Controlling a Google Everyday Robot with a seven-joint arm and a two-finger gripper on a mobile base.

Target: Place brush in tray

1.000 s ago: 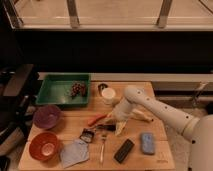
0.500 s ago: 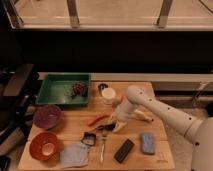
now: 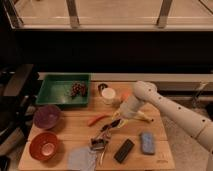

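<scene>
The brush is held by its handle in my gripper, its squarish dark bristle head (image 3: 98, 144) with pale glints near the front. Its slim black handle (image 3: 108, 128) runs up and right toward my gripper. My gripper (image 3: 117, 123) is low over the table at the handle's far end, at the tip of the white arm (image 3: 165, 107) that reaches in from the right. The green tray (image 3: 56, 95) stands at the back left, well apart from the gripper, with a bunch of dark grapes (image 3: 77, 89) in it.
A purple bowl (image 3: 46, 116) and an orange-red bowl (image 3: 44, 145) stand at the left. A red pepper (image 3: 97, 119), white cup (image 3: 108, 95), banana (image 3: 141, 118), metal fork (image 3: 103, 155), grey cloth (image 3: 81, 158), black block (image 3: 124, 150) and blue sponge (image 3: 147, 142) lie around.
My gripper has risen a little with the brush handle. The brush head seems to have shifted slightly toward the table's front.
</scene>
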